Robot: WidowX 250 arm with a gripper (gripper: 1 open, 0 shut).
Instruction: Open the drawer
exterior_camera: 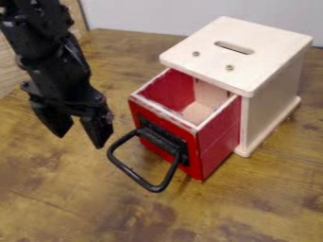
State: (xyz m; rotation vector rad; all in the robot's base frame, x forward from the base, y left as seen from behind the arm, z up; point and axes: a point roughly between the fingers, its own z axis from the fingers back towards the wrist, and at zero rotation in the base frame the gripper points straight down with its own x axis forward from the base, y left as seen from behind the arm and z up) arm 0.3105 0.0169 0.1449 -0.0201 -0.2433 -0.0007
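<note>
The red drawer (pixel 190 118) sticks partly out of the cream-white cabinet (pixel 259 80), and its pale wood interior shows. Its black loop handle (pixel 145 161) hangs from the front and rests toward the table. My black gripper (pixel 76 127) is at the left of the drawer, fingers pointing down and spread open with nothing between them. The nearer fingertip (pixel 100 135) stands just above and left of the handle's loop, apart from it.
The cabinet has a slot on top (pixel 232 45) and stands on a worn wooden table (pixel 76 203). A woven mat (pixel 10 71) lies at the far left edge.
</note>
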